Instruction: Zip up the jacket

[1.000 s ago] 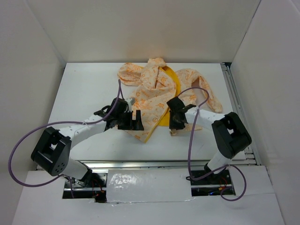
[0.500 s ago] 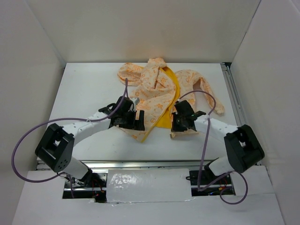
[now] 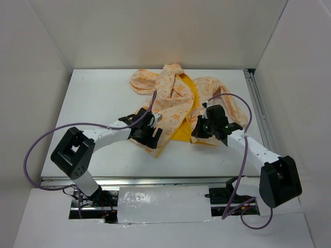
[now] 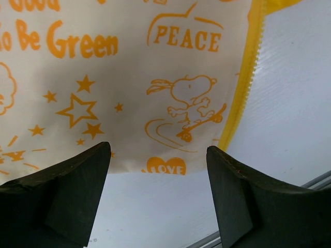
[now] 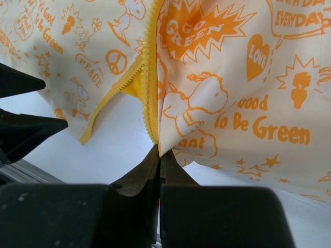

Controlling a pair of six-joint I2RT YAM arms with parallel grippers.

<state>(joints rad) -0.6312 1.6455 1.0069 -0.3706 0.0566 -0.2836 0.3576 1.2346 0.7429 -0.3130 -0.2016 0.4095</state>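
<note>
Left end effector: released, fingers spread over the bottom hem of the jacket, at the front panel on the left arm's side. The jacket lies unzipped on the desk, centre to far side (yellow lining exposed between the panels). Right end effector: clenched on the other panel's bottom corner, at the zipper strip.

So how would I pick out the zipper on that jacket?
Find the cream, orange-printed jacket on the white table. It opens in a V over yellow lining; the zipper is the toothed yellow strip edging each side, the only ridged, unprinted band.
</note>
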